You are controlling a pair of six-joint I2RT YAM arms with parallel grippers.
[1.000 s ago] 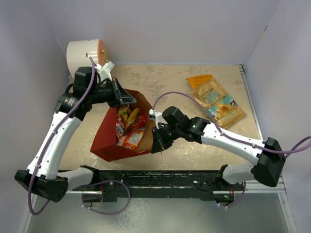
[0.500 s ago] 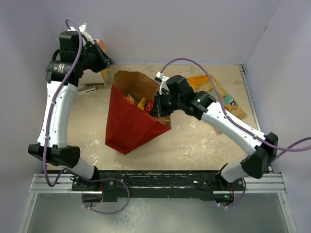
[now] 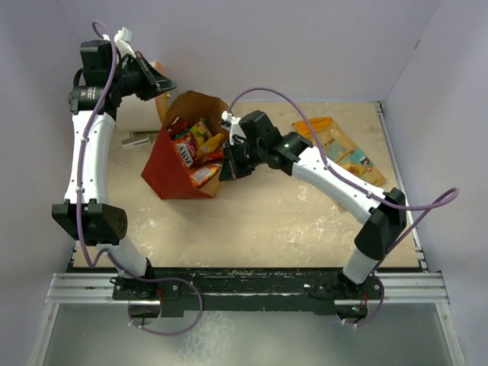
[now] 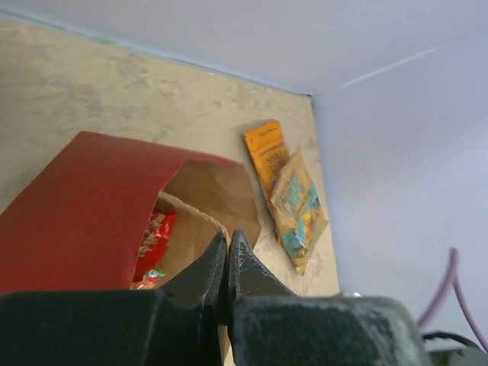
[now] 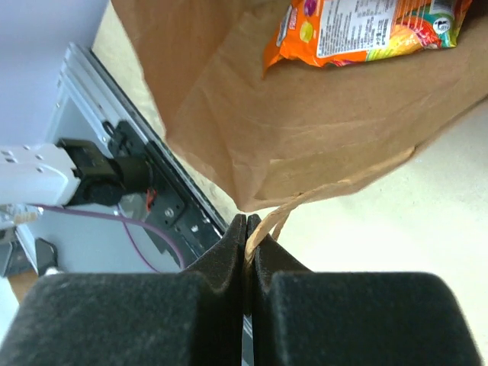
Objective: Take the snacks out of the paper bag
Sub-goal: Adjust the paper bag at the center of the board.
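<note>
The paper bag point(image 3: 169, 174), red outside and brown inside, hangs tilted between my grippers with its mouth turned up. Several snacks point(image 3: 197, 151) lie inside, red, yellow and orange packets. My left gripper point(image 3: 166, 85) is high at the back left, shut on a tan string handle point(image 4: 200, 213). My right gripper point(image 3: 228, 168) is at the bag's right rim, shut on the other string handle point(image 5: 284, 212). The right wrist view shows an orange candy pack point(image 5: 366, 30) on the brown paper point(image 5: 305, 130). An orange flat packet point(image 3: 313, 125) and a tan-gold bag point(image 3: 345, 157) lie on the table at the right.
A white cylinder with an orange face point(image 3: 156, 67) is mostly hidden behind my left arm at the back left. A small grey flat object point(image 3: 137, 139) lies left of the bag. White walls close in the back and both sides. The metal rail point(image 3: 252, 286) runs along the front.
Both grippers lifted the bag off the front of the table and carried it back and left. Its mouth has tipped up, so the packets inside show again.
</note>
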